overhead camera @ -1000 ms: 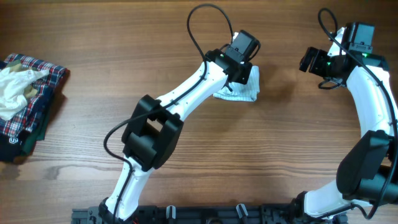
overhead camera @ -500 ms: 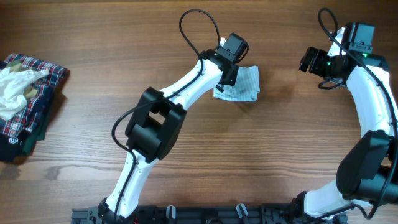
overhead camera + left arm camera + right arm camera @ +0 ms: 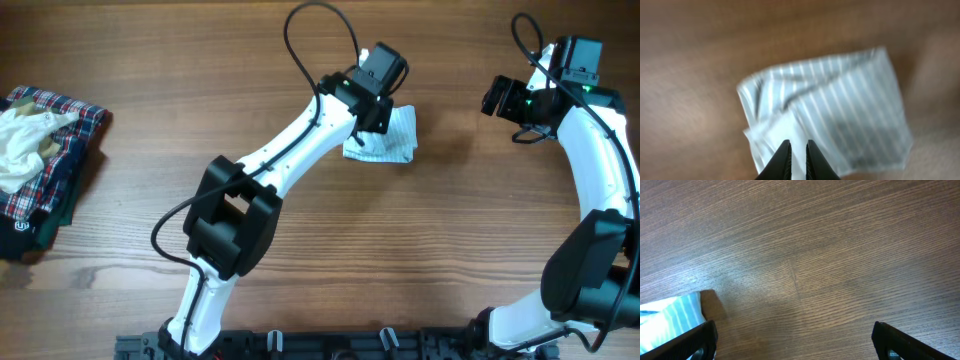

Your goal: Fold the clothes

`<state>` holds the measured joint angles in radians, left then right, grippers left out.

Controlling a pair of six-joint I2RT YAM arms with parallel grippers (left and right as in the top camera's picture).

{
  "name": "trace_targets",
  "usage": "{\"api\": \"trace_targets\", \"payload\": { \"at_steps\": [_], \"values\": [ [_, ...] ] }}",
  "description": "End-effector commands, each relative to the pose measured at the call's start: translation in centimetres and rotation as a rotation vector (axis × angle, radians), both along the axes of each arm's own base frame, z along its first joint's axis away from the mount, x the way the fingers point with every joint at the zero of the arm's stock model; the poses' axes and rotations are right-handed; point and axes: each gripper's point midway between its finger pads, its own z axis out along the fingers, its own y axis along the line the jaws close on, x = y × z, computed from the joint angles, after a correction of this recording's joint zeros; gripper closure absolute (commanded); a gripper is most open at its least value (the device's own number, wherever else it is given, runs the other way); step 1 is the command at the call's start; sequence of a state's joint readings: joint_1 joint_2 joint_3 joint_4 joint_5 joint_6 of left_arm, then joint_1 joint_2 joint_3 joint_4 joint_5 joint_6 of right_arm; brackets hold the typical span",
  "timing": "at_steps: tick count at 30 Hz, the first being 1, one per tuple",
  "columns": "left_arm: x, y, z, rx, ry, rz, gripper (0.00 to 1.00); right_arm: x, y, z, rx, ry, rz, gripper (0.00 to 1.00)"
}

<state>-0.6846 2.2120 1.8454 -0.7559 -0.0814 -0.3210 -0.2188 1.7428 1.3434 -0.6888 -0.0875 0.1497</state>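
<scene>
Cloth [image 3: 395,140]: pale, blue-striped, folded to a rough square, lying flat on the wooden surface [image 3: 400,260] at the far middle. Its left side is rumpled, with a white underlayer showing.

Left pincer [image 3: 797,150]: directly above the cloth's near-left part, fingers drawn almost together with only a slit between. The wrist view is blurred, so whether any fabric is nipped cannot be told.

Right pincer [image 3: 795,340]: spread wide over bare wood, well right of the cloth, holding nothing.

Pile [image 3: 40,160] at the left edge: plaid garments with a crumpled white piece on top.
</scene>
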Motion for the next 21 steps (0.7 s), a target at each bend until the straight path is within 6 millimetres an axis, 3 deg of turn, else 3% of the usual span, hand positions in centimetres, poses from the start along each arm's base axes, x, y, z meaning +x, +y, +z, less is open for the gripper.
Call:
{"api": "trace_targets", "payload": {
  "at_steps": [1,2,5,9,12,14,16,17,18,21],
  "values": [
    [-2.8,0.0,-3.2,0.019,0.087,-0.010,0.89,-0.3,-0.1,-0.4,-0.006,0.014,-0.010,0.00],
    [-3.8,0.2,-5.0,0.033,0.110,-0.009,0.90,-0.3,-0.1,-0.4,-0.006,0.014,-0.010,0.00],
    [-3.9,0.4,-6.3,0.034,0.108,0.004,0.92,-0.3,-0.1,-0.4,-0.006,0.013,-0.010,0.00],
    [-1.1,-0.8,-0.4,-0.035,-0.035,0.022,0.92,-0.3,-0.1,-0.4,-0.006,0.014,-0.010,0.00],
    [-0.8,-2.4,4.9,-0.117,-0.125,0.004,0.91,-0.3,-0.1,-0.4,-0.006,0.013,-0.011,0.00],
    [-1.2,-3.3,5.5,-0.135,-0.141,-0.014,0.89,-0.3,-0.1,-0.4,-0.006,0.014,-0.011,0.00],
    [-1.8,-4.3,5.1,-0.134,-0.138,-0.034,0.75,-0.3,-0.1,-0.4,-0.006,0.013,-0.010,0.00],
    [-2.2,-5.3,4.4,-0.135,-0.137,-0.052,0.47,-0.3,-0.1,-0.4,-0.006,0.014,-0.010,0.00],
    [-2.5,-6.0,3.7,-0.136,-0.135,-0.064,0.29,-0.3,-0.1,-0.4,-0.006,0.013,-0.010,0.00],
    [-2.8,-7.5,0.8,-0.126,-0.122,-0.087,0.27,-0.3,-0.1,-0.4,-0.006,0.014,-0.010,0.00]
  ]
}}
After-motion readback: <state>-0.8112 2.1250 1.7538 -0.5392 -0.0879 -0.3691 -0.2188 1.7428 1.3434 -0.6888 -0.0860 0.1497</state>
